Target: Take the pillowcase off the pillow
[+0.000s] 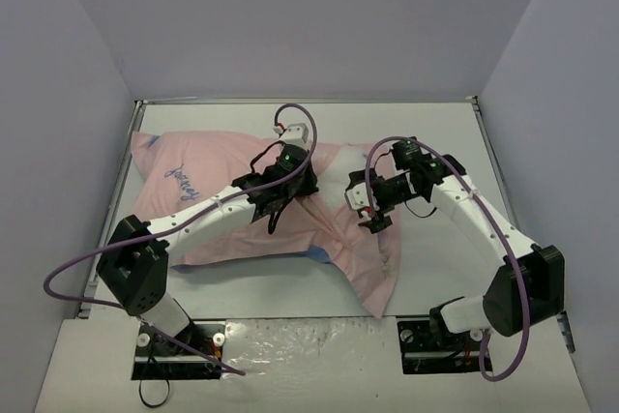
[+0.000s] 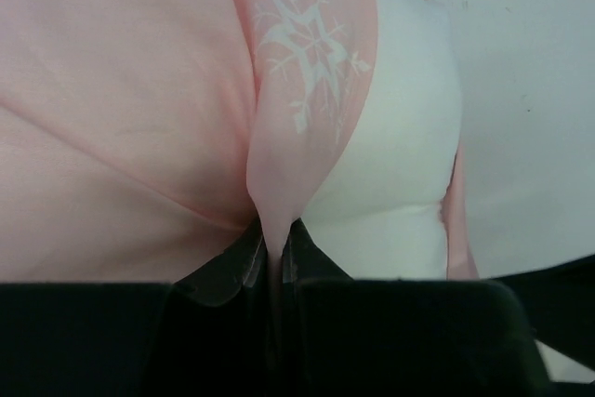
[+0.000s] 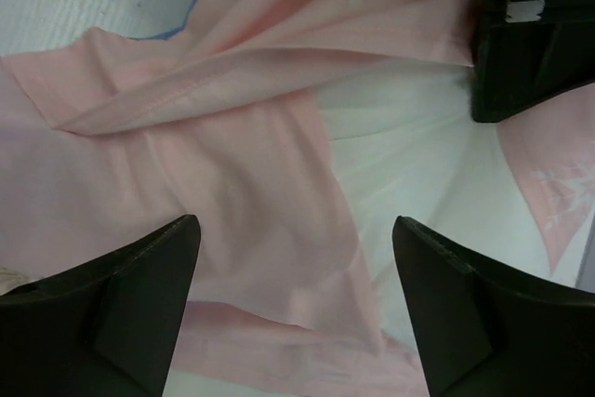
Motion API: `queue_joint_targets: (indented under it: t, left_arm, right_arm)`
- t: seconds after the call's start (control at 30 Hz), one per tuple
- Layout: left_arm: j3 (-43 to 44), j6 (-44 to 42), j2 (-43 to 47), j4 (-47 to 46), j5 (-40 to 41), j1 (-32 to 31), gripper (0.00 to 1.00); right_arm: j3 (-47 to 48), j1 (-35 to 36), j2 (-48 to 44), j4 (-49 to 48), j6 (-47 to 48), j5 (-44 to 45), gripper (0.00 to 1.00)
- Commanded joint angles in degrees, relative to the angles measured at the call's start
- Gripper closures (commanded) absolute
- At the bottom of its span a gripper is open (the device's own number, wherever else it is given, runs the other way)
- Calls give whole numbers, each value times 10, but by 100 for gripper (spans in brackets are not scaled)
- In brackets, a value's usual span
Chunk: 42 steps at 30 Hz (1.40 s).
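Overhead, I saw the pillowcase point(image 1: 160, 191) spread pink over the left and middle of the table point(image 1: 440, 278), its far-left corner close to the table edge and bare room on the right. My left wrist camera showed the left gripper point(image 2: 274, 253) pinched tight on a pillowcase fold, beside the exposed white pillow point(image 2: 400, 137). The right gripper point(image 3: 296, 225) hovered over pink cloth, its 2 fingers apart.

light bright, even, diffuse | shadow soft on table point(image 1: 426, 278) at pillowcase point(image 1: 290, 234) near edge | wrist views: jaws dark, blurred; pillowcase beyond them sharper
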State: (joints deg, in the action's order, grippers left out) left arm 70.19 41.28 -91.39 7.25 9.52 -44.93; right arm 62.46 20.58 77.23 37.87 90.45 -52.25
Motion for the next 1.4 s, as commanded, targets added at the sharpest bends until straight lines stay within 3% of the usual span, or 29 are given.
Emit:
queue_joint_targets:
  t: [0.0,0.13,0.23,0.33,0.47,0.67,0.9,1.23,1.37]
  left_arm:
    - [-23,16,26,8,-18,-1,98]
    - [-50,23,32,-1,-17,-1,98]
    - [-59,29,39,-5,-14,-1,98]
    - [-61,28,42,-6,-9,3,98]
    - [-52,24,30,-5,-11,12,98]
    - [-37,21,5,-11,-14,19,98]
    - [-11,28,-24,-35,-34,19,98]
    - [-7,31,-28,-32,-43,19,98]
    - [-15,31,-23,-33,-43,21,98]
  right_arm:
    - [41,1,27,18,84,12,20]
    - [49,10,63,18,96,29,23]
    - [34,15,79,20,87,40,33]
    - [0,17,45,21,80,46,46]
    - [-67,24,-27,36,48,75,76]
    - [-117,33,-98,76,1,60,99]
    - [-175,69,-80,57,-38,45,100]
    - [-240,295,-50,-105,-201,169,100]
    - [-261,334,-34,-178,-246,259,100]
